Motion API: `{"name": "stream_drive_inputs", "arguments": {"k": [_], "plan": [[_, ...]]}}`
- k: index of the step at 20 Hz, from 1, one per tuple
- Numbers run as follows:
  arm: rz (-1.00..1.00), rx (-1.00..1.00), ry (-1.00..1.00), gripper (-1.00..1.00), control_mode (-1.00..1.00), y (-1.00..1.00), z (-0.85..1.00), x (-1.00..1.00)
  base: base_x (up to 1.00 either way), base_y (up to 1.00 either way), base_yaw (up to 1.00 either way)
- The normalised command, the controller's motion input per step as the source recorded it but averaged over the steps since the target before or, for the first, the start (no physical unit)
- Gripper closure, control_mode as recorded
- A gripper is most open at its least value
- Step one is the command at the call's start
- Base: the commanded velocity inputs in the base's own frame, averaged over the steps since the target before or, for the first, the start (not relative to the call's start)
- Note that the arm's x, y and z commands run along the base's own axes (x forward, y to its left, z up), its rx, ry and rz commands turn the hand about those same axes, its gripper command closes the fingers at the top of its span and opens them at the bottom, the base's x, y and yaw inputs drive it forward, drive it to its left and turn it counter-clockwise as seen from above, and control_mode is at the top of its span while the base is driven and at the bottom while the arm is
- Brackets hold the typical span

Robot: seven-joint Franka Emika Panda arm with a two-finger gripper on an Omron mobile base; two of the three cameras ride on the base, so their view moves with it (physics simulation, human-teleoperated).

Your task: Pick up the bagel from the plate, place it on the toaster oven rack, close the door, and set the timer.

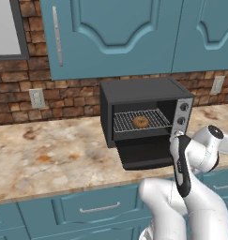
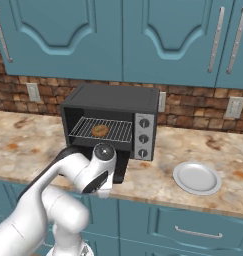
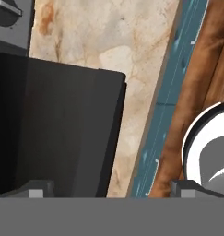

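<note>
Lying on the rack (image 1: pixel 142 121) inside the oven (image 2: pixel 110 125), the bagel (image 1: pixel 140 122) was placed; the plate (image 2: pixel 197 178) sat bare on the surface (image 2: pixel 158 180). The jaws stood wide apart, empty, over the lowered door (image 3: pixel 53 124). Closing it called for lifting from under its front edge.

Both base views are looking forward and down, from left and right, sharing the oven (image 1: pixel 143 117) and counter (image 1: pixel 49 154). The hand view is looking down close over the door (image 3: pixel 53 124).
</note>
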Motion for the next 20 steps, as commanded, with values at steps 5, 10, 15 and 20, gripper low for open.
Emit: {"name": "stream_drive_inputs", "arguments": {"k": [5,10,15,20], "plan": [[0.0,0.0,0.01,-1.0,-1.0,0.0,-0.21,0.26,0.0,0.0,0.0],[0.0,0.0,0.0,-1.0,-1.0,0.0,-0.23,0.15,0.0,0.0,0.0],[0.0,0.0,0.0,-1.0,-1.0,0.0,-0.24,0.06,0.0,0.0,0.0],[0.0,0.0,-0.05,-1.0,-1.0,0.03,-0.04,0.0,0.0,0.0,0.0]]}}
